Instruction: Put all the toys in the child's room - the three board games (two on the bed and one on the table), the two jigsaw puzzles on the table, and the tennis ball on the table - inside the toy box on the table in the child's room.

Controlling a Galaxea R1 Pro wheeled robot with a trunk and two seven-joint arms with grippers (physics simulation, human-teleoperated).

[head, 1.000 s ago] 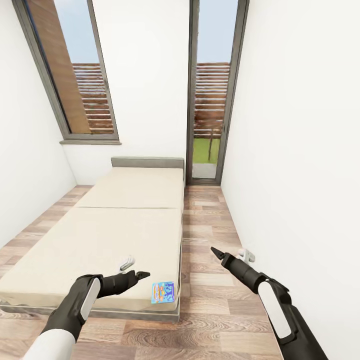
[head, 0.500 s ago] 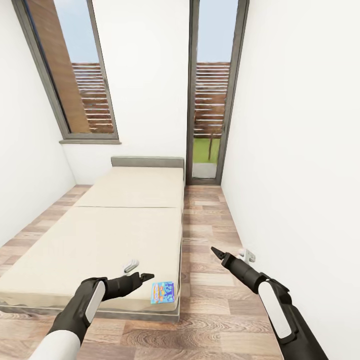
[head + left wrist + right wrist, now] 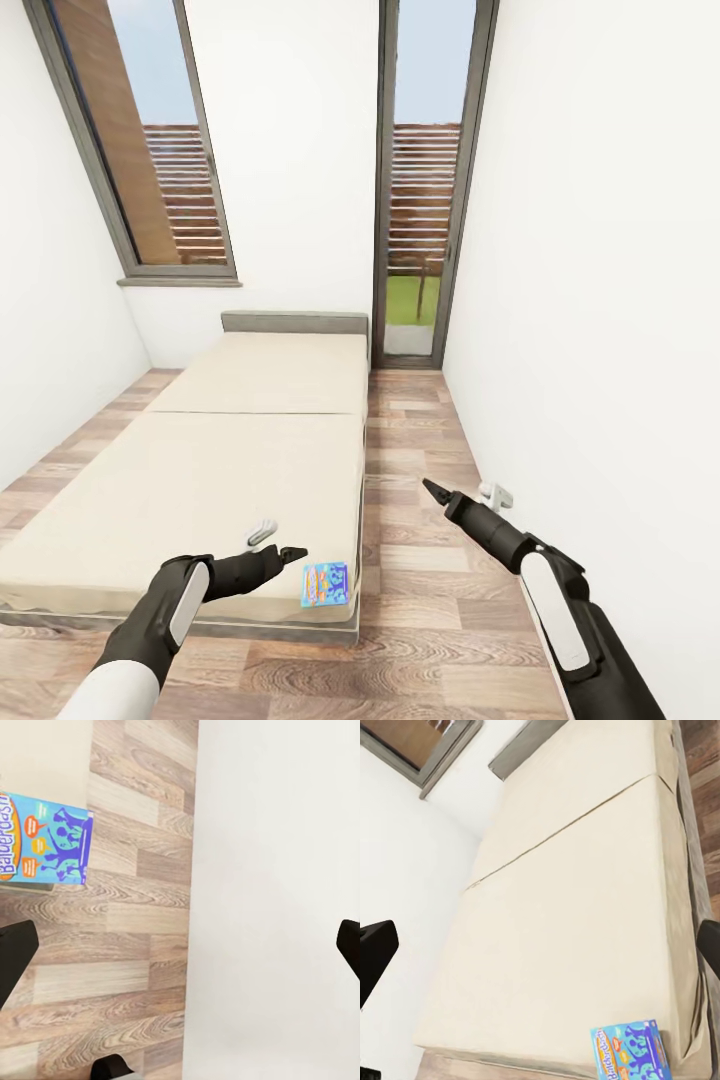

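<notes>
The low, broad cream mattress bed (image 3: 215, 470) in two panels is seen at the left, along the wood-plank floor (image 3: 420, 590) of the white-walled room. The black left gripper (image 3: 283, 552) is held above the bed's near end with its fingers spread and nothing between them, just beside the small blue printed board game box (image 3: 326, 584), which lies flat at the bed's near right corner. The black right gripper (image 3: 432, 491) is held over the floor to the right of the bed, and its fingers are spread.
</notes>
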